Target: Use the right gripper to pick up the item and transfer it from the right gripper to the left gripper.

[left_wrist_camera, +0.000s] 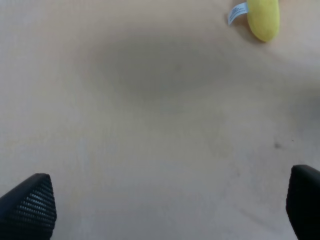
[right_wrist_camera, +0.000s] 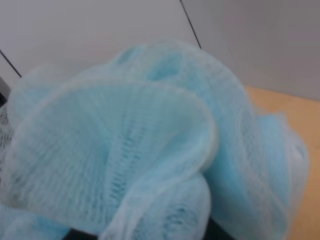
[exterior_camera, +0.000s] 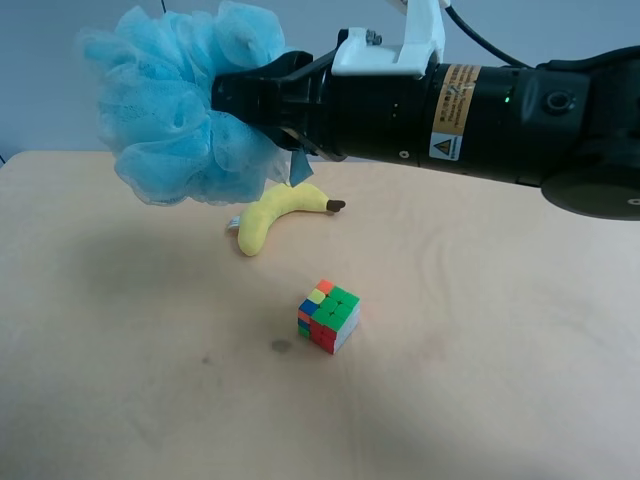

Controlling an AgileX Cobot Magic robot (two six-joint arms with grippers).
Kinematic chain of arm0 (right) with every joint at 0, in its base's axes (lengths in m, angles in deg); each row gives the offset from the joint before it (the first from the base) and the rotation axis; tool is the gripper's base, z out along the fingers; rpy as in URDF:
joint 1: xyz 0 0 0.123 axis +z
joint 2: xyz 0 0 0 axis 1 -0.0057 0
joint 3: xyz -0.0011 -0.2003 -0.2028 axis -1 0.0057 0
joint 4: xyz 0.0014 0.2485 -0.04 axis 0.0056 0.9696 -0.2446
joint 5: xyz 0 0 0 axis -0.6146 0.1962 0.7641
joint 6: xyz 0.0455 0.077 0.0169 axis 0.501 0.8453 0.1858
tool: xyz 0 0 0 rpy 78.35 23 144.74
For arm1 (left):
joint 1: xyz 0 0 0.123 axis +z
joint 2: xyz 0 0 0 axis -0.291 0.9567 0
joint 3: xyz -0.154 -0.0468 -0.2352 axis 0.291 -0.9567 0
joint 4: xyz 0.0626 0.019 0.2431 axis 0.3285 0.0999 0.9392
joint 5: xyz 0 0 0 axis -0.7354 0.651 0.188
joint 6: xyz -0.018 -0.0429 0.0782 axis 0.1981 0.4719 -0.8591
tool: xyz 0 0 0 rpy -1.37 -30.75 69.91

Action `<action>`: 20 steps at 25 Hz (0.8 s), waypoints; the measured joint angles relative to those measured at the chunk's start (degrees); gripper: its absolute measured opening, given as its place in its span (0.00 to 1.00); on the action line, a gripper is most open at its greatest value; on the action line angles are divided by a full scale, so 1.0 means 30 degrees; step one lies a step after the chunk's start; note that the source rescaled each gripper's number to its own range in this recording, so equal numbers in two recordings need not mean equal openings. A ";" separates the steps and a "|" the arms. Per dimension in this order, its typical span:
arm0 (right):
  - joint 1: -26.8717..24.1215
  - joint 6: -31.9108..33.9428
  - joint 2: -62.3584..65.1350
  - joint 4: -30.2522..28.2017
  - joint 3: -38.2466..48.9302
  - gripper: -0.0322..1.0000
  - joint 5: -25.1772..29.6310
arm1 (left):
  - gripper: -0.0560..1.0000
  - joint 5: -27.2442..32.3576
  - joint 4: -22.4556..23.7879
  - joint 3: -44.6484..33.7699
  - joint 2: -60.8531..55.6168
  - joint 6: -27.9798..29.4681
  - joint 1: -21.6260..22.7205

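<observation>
The item, a fluffy light-blue mesh pouf (exterior_camera: 175, 110), hangs high above the table at the exterior high view's upper left. The right gripper (exterior_camera: 222, 98), on the thick black arm reaching in from that view's right, is shut on the pouf's near side. In the right wrist view the pouf (right_wrist_camera: 150, 145) fills almost the whole picture and hides the fingers. The left gripper (left_wrist_camera: 165, 210) looks down on bare table. Its two black fingertips (left_wrist_camera: 30, 205) stand wide apart, open, with nothing between them. The left arm does not show in the exterior high view.
A yellow plush banana (exterior_camera: 275, 212) lies on the tan table (exterior_camera: 480, 380) below the pouf; its tagged end (left_wrist_camera: 262, 17) shows in the left wrist view. A multicoloured puzzle cube (exterior_camera: 328, 315) stands nearer the front, with a small dark spot (exterior_camera: 281, 346) beside it.
</observation>
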 joint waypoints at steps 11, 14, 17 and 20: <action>0.0000 0.0005 0.0000 0.0000 0.0000 0.06 -0.0032 | 0.88 -0.0026 -0.0432 0.0000 0.0203 0.0072 0.0000; 0.0000 0.0005 0.0000 -0.0016 0.0000 0.06 -0.0032 | 0.88 -0.0285 -0.0960 0.0058 0.0988 0.0072 0.0000; 0.0000 0.0005 0.0000 -0.0016 0.0000 0.06 -0.0032 | 0.88 -0.0576 -0.1387 0.0449 0.2128 0.0077 0.0000; 0.0000 0.0024 0.0000 -0.0016 0.0000 0.06 -0.0032 | 0.88 -0.1218 -0.1505 0.1082 0.3396 0.0077 0.0000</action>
